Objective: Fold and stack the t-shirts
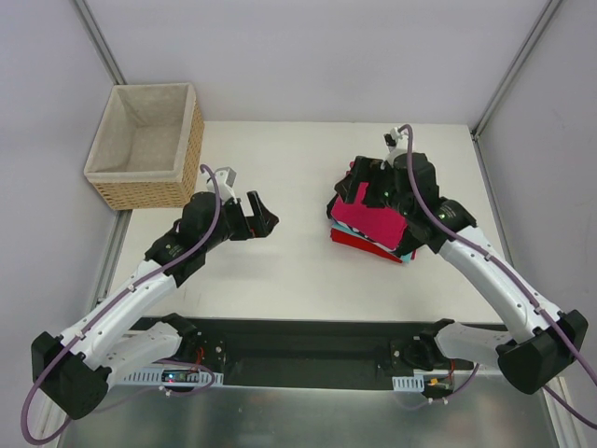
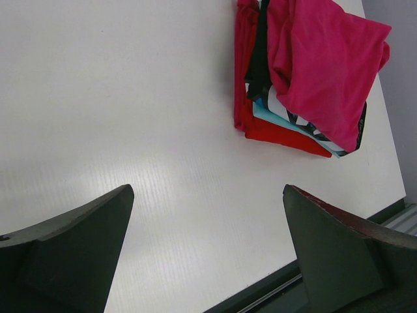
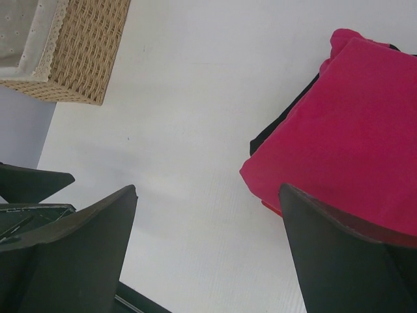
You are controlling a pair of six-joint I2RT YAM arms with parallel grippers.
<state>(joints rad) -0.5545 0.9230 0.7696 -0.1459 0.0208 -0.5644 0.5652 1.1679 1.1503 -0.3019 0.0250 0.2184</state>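
Your right tool (image 3: 207,189) stood released, jaws spread wide and holding nothing, high over the stack with one finger above the magenta t-shirt (image 2: 319,59) and the other out over bare surface (image 1: 280,271). That finger was clear of the cloth. The risk began lower down: had you moved sideways at the height of the cloth, the finger could have snagged the top fold and dragged it open. The magenta shirt lay loosely, bunched at one end and hanging past the layers beneath, so little would have shifted it. Under it the black t-shirt (image 2: 260,59), the blue printed t-shirt (image 2: 287,117) and the red t-shirt (image 2: 273,130) sat staggered rather than squared, right of the surface's middle. A nudge could have slid the whole pile. Your left tool (image 2: 207,189) was also released and empty, well apart left of centre. The wicker basket (image 1: 145,145) stood at the far left corner, out of harm's way.
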